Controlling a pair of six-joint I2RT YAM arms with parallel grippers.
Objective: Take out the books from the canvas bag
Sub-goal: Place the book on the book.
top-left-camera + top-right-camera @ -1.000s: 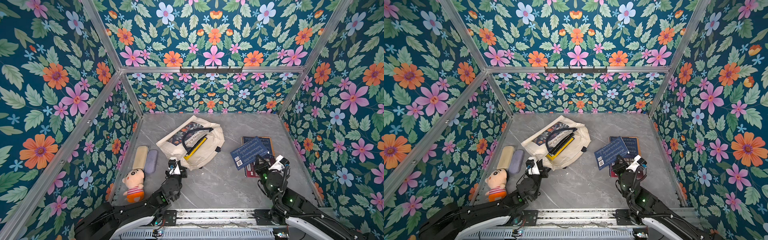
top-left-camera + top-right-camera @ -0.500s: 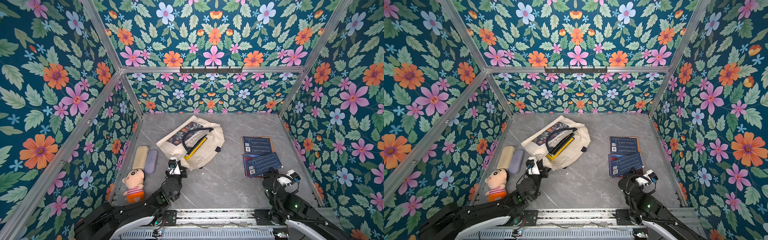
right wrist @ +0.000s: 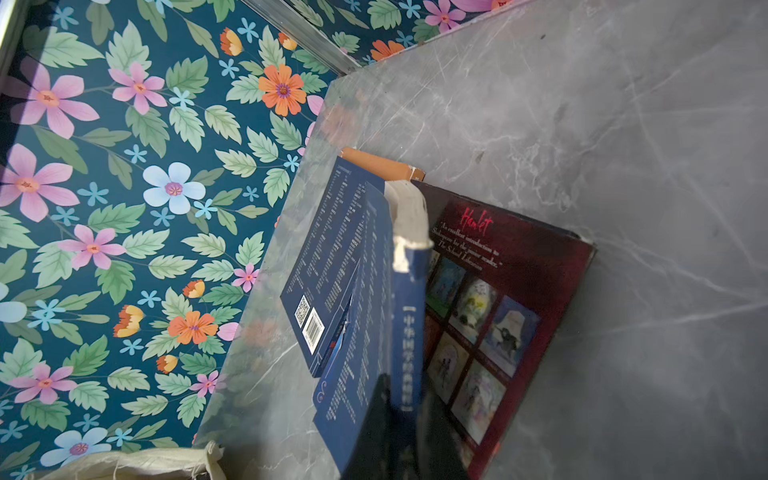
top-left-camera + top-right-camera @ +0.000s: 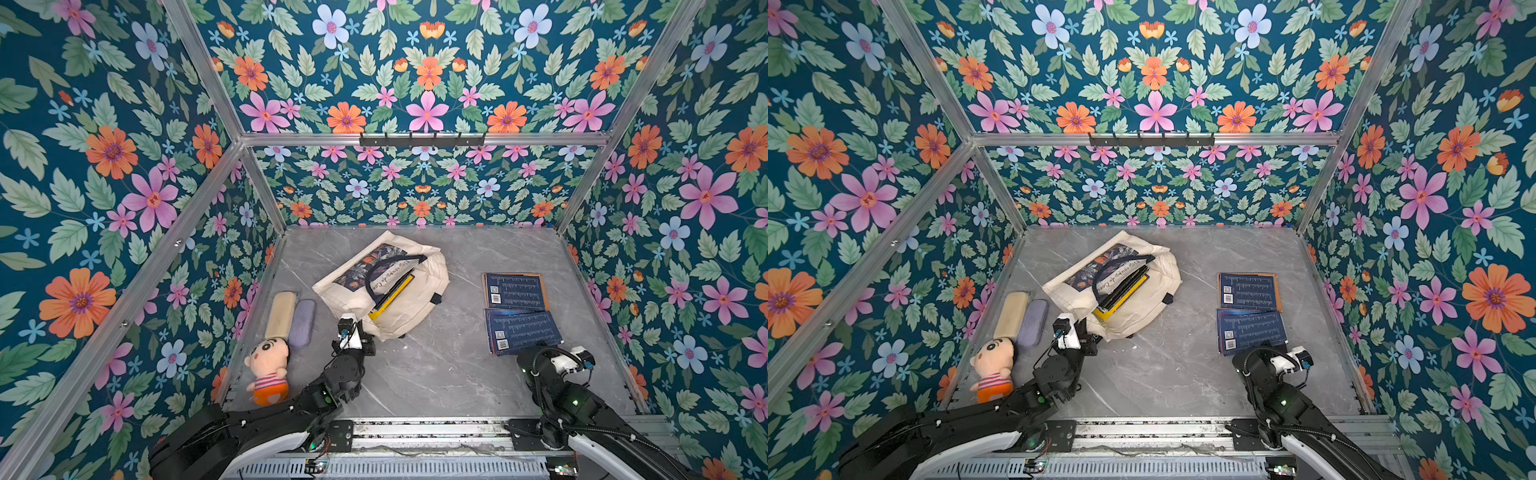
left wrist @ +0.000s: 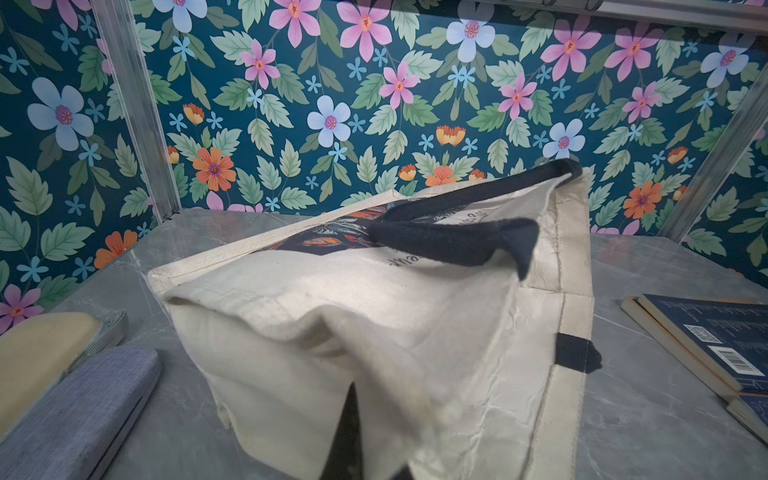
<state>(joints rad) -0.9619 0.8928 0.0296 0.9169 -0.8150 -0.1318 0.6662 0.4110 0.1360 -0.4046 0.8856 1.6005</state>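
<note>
My left end effector (image 4: 368,338) is closed on a corner of the canvas bag (image 4: 415,307); my right end effector (image 3: 409,440) grips the nearer blue book (image 4: 523,332), tilted up.

The cream canvas bag (image 4: 419,301), navy-handled with a floral panel, lies on its side. Its near corner is pinched in the fingers of the left gripper (image 4: 369,341). A yellow-edged book (image 4: 392,297) and darker ones sit stacked in its gaping mouth. The fingers (image 3: 384,419) of the right gripper clamp a blue book (image 4: 523,332), tilted atop a dark red Hamlet book (image 3: 498,311). Just beyond them a second blue book (image 4: 514,291) lies flat.
</note>
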